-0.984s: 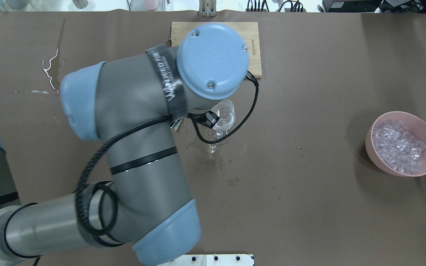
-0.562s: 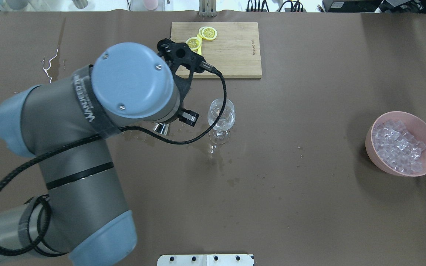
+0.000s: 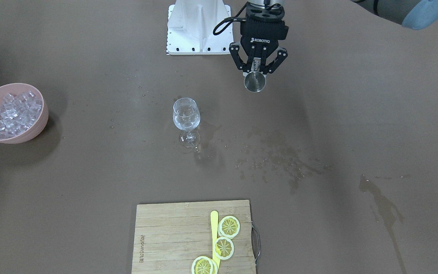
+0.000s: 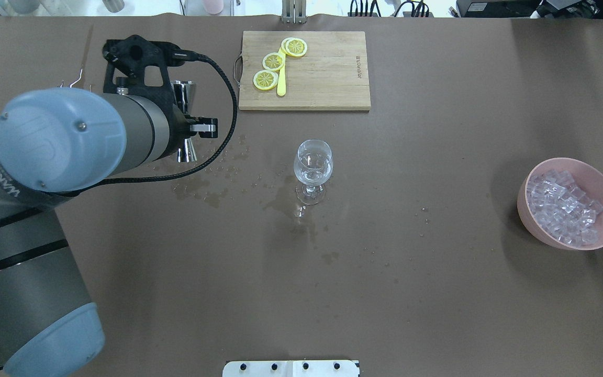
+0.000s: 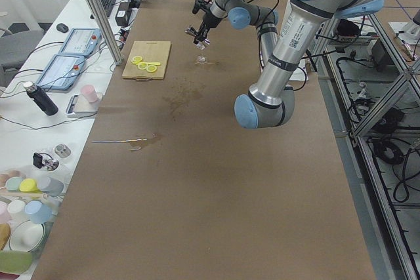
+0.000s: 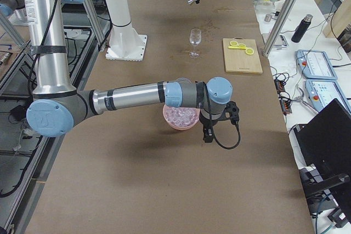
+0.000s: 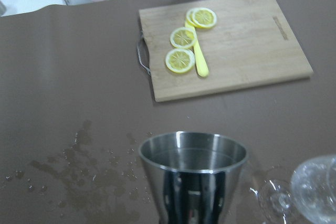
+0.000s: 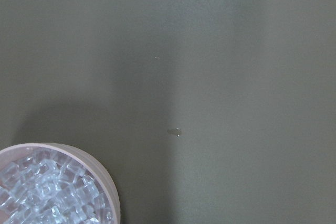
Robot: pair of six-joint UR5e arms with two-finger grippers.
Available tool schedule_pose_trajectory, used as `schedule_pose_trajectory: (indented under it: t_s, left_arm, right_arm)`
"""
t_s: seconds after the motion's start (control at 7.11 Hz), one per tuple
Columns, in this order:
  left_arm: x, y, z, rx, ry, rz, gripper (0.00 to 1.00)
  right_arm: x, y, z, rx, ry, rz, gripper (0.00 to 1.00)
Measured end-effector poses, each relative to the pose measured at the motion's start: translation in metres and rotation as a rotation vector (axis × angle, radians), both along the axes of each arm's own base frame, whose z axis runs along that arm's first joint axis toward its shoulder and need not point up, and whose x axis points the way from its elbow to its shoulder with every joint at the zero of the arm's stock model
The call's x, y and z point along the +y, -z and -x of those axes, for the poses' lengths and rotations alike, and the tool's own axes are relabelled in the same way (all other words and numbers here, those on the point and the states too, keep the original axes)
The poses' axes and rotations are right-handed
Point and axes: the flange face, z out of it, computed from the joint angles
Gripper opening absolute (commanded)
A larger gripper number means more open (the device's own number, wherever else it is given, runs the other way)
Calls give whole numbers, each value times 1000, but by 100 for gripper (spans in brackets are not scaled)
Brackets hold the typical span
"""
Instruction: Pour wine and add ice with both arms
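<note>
My left gripper point(image 4: 189, 124) point(image 3: 256, 69) is shut on a steel jigger point(image 4: 185, 93) point(image 3: 255, 82) point(image 7: 193, 177), held above the table to the left of the wine glass point(image 4: 312, 162) point(image 3: 186, 114) and well apart from it. The glass stands upright in mid-table and looks clear; I cannot tell whether it holds wine. The ice point(image 4: 563, 207) point(image 8: 42, 192) fills a pink bowl point(image 4: 524, 208) point(image 3: 21, 135) at the far right. My right gripper point(image 6: 207, 133) hangs beside that bowl, seen only from the side; I cannot tell if it is open or shut.
A wooden cutting board point(image 4: 327, 78) with lemon slices point(image 4: 274, 61) and a yellow knife point(image 4: 281, 84) lies at the table's far edge. Wet spots point(image 4: 207, 188) mark the brown cover left of the glass. The white base block point(image 3: 198, 28) stands at the near edge.
The left arm has swung away from above the wine glass toward the left and far side, carrying the jigger. The glass and the bowl have stayed put.
</note>
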Motion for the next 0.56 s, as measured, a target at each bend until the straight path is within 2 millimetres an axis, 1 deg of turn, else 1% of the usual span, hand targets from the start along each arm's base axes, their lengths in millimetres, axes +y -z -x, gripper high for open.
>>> schedule_pose_trajectory:
  t_s: [0.14,0.28,0.42,0.56]
  left_arm:
    - [-2,-11,4,19,124,11,0]
    - [1,-28,0,18,234,12,0]
    - [8,-51,-13,-1,335,2,0]
    - [14,-74,-29,-21,414,-11,0]
  right_arm:
    - [0,5,2,0,5,-11,100]
    - [0,13,7,0,15,-29,100]
    - [1,27,14,-1,29,-55,100]
    - [3,44,22,-3,44,-91,100]
